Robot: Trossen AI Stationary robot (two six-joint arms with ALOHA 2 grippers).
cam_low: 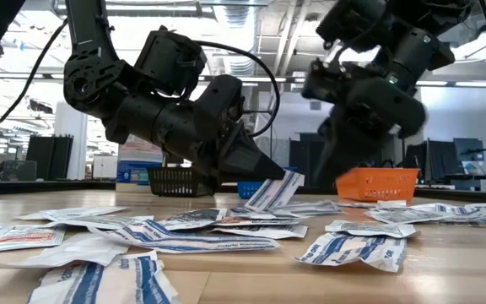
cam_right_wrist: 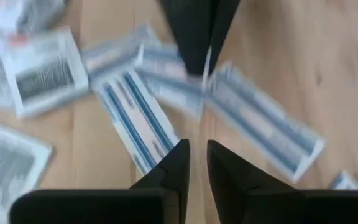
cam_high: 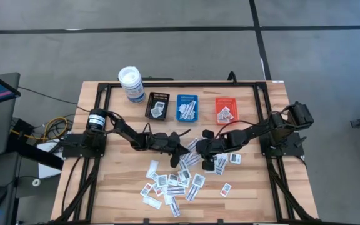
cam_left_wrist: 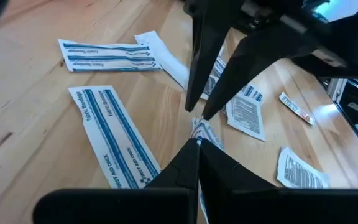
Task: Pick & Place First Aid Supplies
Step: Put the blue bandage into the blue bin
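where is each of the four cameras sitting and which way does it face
High: overhead, straight down on the table; both arms, three trays, scattered packets.
Low: table height, level across into the room; both arms drop in from above.
Left wrist: on the left arm, past the shut left gripper pinching a blue-striped packet.
Right wrist: on the right arm, past the slightly parted right gripper at packets.
Shared: high and low both show the orange tray.

High view: overhead, straight down on the whole tabletop point(cam_high: 105, 187). Low view: at tabletop height, level, close to the packets point(cam_low: 184, 242). Wrist views: each looks past its own end effector, close above the tabletop. All four share the central packet scatter.
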